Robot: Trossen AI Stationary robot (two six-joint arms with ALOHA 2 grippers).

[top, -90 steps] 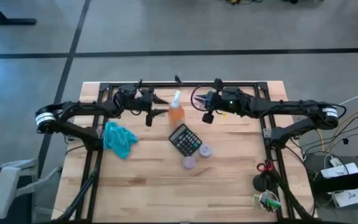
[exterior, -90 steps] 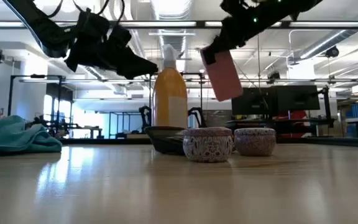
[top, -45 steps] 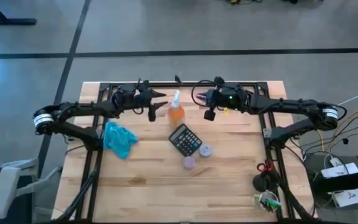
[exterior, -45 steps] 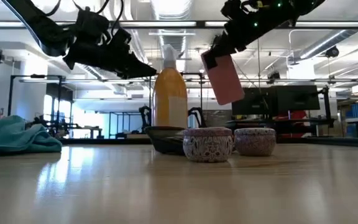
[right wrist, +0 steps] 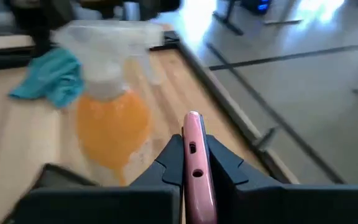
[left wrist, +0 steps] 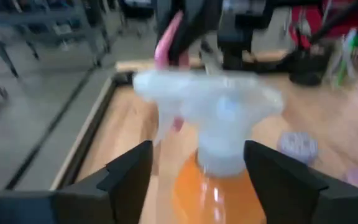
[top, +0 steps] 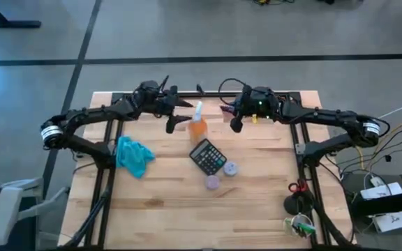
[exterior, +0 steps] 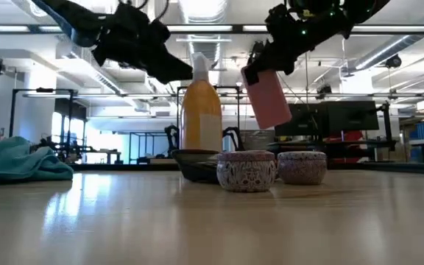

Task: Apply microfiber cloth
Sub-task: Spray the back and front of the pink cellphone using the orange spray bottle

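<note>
Nearest the front edge of the wooden desk, on its right side, lie a small black object with a red piece and a green-and-white bundle. Further in, at mid-desk, two small patterned round tins sit side by side, touching the corner of one black calculator.

Over on the left side, level with the calculator, rests the single microfiber cloth: teal-blue, soft, unmarked, crumpled into a loose heap with folds and a drooping corner. It is well apart from both arms and nothing touches it. From desk height it shows as a low rumpled mound at the far left.

Behind the calculator stands one orange spray bottle with a white trigger head, upright.

At the back of the desk, both arms hang above the surface on either side of the bottle. The left end effector hovers just left of the bottle's head, its two dark fingers spread wide with the sprayer between them and nothing gripped. The right end effector hovers just right of the bottle, its fingers closed on a flat pink phone-like object that hangs tilted below it in the low view.
</note>
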